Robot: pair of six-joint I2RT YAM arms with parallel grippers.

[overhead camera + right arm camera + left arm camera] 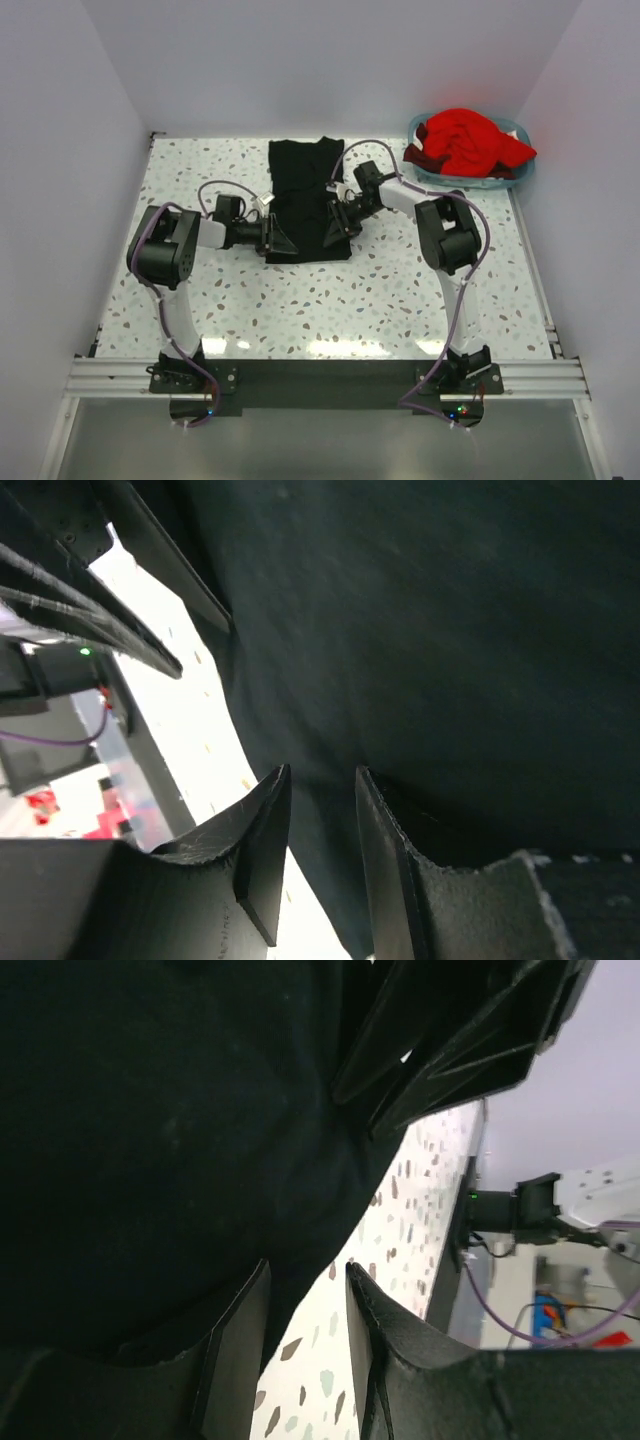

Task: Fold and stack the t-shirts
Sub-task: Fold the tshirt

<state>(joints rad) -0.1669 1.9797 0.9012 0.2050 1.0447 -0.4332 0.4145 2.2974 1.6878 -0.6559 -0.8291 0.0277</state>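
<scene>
The plain black cloth t-shirt [305, 195], laid near-to-far, is flanked at its near end by left tool [273, 238] and right tool [334, 224], both narrowly parted

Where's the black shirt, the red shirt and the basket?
black shirt [300, 175]: top view, bare upper cloth.
red shirt [465, 140]: top view, middle of heap.
basket [480, 182]: top view, near wall.

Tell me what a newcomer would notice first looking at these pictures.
The bright red t-shirt jumps out, heaped in the light blue basket at the far right corner of the speckled table. Next comes the black t-shirt, lying as a narrow strip in the middle. The left gripper and right gripper are down at its near end, one from each side.
</scene>
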